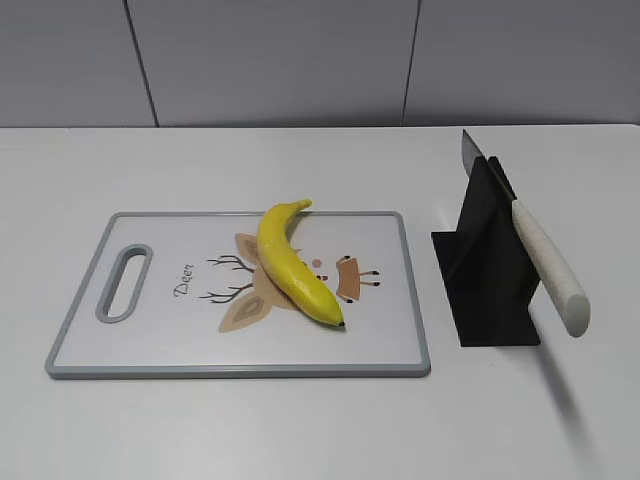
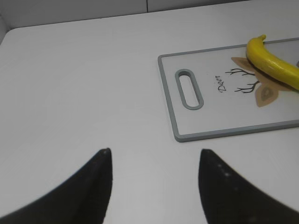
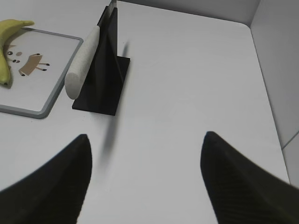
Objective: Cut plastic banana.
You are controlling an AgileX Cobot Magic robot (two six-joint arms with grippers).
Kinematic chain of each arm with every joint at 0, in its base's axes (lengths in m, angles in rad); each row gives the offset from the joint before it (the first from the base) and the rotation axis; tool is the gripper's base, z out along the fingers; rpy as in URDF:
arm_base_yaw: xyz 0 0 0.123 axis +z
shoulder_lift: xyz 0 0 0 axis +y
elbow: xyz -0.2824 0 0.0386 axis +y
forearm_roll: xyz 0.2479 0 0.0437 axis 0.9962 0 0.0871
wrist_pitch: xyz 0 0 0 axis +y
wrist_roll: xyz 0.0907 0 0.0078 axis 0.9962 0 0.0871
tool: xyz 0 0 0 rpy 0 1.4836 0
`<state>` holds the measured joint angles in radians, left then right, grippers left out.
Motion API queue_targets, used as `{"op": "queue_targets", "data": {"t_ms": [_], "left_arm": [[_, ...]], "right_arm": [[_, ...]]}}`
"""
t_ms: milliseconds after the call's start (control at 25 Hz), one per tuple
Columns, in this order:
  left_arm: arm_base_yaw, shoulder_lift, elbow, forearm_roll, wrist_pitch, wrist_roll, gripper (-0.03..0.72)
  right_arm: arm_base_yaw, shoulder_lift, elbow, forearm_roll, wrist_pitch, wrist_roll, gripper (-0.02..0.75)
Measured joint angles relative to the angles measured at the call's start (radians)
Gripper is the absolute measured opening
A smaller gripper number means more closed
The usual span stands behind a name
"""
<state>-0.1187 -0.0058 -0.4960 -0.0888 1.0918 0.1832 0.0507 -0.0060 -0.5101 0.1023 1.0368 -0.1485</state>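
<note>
My left end effector [image 2: 154,186]: two black fingers [image 2: 88,191], broad at base, tapering to blunt rounded tips. Surface matte, smooth. Inner edges curved. Few faint pale specks on right-hand finger. Small light glint at tip of left-hand one.

My right end effector [image 3: 147,182]: same pair of black tapered fingers [image 3: 238,182], horn-like outline. Fine woven or ribbed texture showed on their surface. No cables, screws or markings seen. Arms themselves out of every view.
</note>
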Motion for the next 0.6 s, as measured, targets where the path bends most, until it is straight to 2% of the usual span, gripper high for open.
{"op": "queue_targets", "data": {"t_ms": [200,600], "left_arm": [[0.000,0.000,0.000,0.000,0.000,-0.002,0.568],[0.000,0.000,0.000,0.000,0.000,-0.002,0.506]], "right_arm": [[0.000,0.000,0.000,0.001,0.000,0.000,0.566],[0.000,0.000,0.000,0.001,-0.001,0.000,0.566]]}}
